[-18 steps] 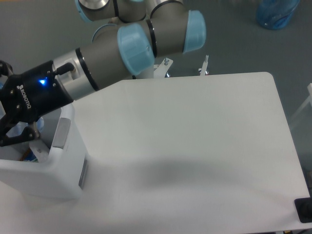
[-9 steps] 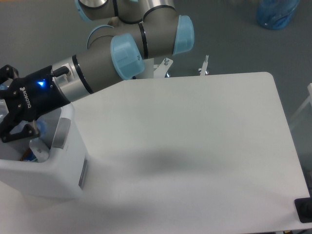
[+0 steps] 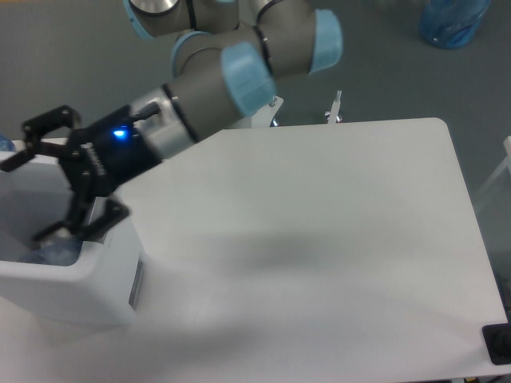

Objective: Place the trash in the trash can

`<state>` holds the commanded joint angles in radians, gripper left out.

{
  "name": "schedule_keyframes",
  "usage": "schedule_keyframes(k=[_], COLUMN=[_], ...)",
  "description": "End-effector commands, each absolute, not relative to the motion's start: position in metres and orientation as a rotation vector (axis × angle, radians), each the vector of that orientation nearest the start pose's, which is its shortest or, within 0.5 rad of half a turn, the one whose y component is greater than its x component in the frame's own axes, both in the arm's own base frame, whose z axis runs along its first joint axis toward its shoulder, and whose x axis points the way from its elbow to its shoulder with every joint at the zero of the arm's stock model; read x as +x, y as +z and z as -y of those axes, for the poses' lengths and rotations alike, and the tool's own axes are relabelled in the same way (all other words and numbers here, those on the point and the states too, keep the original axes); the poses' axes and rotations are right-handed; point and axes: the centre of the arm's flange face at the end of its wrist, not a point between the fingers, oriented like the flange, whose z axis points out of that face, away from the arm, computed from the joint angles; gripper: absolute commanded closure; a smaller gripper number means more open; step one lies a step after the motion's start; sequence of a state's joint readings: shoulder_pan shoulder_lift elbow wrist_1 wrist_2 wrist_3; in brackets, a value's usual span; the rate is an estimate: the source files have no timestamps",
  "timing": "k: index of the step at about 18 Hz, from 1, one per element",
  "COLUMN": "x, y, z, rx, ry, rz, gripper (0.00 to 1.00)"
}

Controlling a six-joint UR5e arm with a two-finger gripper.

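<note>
The trash can is a large white bin at the left edge of the table. My gripper hangs over its open top with the jaws spread wide and nothing between them. One finger reaches over the far side, the other finger sits near the bin's right wall. A pale bluish clear shape, likely the water bottle, lies inside the bin below the lower finger. The white pouch is hidden.
The white table stretches to the right of the bin. A blue water jug stands on the floor at the top right. A metal clamp sits at the table's far edge. A black object is at the bottom right corner.
My gripper has moved down and shifted right, and its jaws have spread wide open. The bluish bottle now lies in the bin, apart from the fingers.
</note>
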<state>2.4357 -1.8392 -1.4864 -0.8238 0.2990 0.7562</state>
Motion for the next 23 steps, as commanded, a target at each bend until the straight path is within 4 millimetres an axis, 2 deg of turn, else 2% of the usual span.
schedule_keyframes(k=[4, 6, 7, 10, 12, 16, 17, 19, 20, 23], x=[-0.361, -0.381, -0.39, -0.435, -0.453, -0.474, -0.476, -0.488, -0.489, -0.476], y=[0.512, 0.479, 0.469, 0.435, 0.41, 0.379, 0.377, 0.36, 0.356, 0.359], z=[-0.538, -0.519, -0.509, -0.469, -0.457, -0.453, -0.451, -0.444, -0.44, -0.449], rx=[-1.991, -2.108, -2.163, -2.339, -2.434, -2.616, -2.663, -2.782, -2.847, -2.922], ry=[-0.302, -0.225, -0.169, 0.004, 0.069, 0.189, 0.244, 0.343, 0.389, 0.46], rz=[-0.226, -0.153, -0.133, -0.063, -0.071, -0.063, -0.104, -0.233, -0.267, -0.386], gripper=[0.0, 0.0, 0.0, 0.0, 0.0, 0.0, 0.0, 0.0, 0.0, 0.0])
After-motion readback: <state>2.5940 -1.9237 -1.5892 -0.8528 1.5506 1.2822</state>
